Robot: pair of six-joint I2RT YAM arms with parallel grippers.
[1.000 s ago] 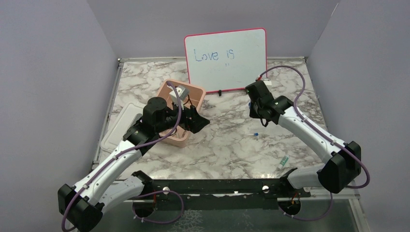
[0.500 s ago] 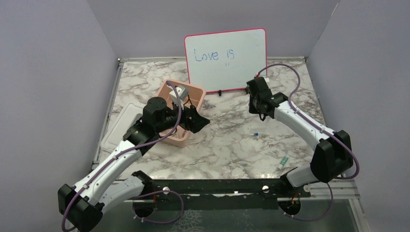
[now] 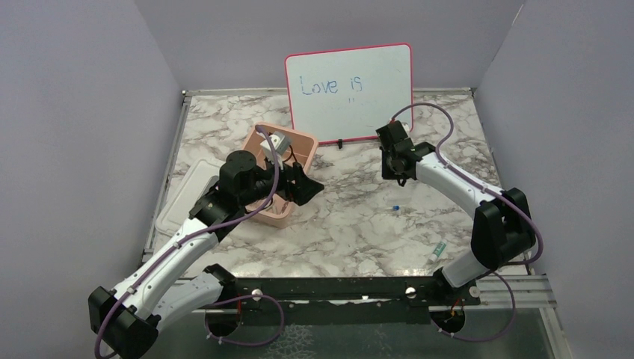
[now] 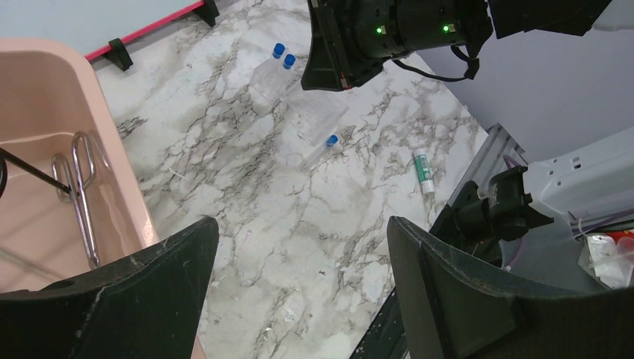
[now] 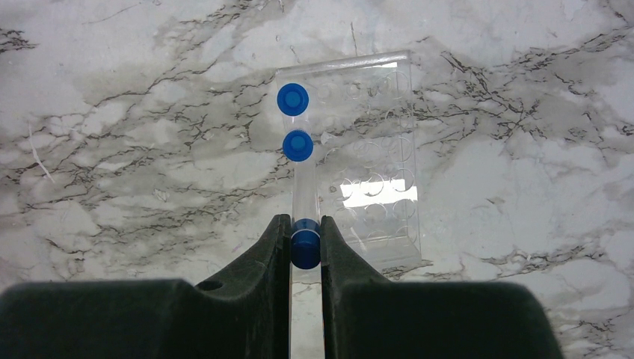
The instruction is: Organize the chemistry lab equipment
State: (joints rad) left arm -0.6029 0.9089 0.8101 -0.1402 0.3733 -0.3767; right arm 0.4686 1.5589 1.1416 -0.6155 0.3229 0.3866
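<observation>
A blue-capped tube [image 5: 305,250] is pinched in the right tool [image 5: 305,233] at the bottom middle, just below 2 tubes [image 5: 292,98] in the clear rack [image 5: 374,187]; the left tool [image 4: 299,224] is held open, empty.

The pink-framed white whiteboard [image 3: 348,93] standing at the far side bears the blue handwritten words "Love is".

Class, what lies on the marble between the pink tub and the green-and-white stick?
One loose clear tube with a blue cap lies flat there; the rest is bare marble. The left wrist view shows it.
</observation>
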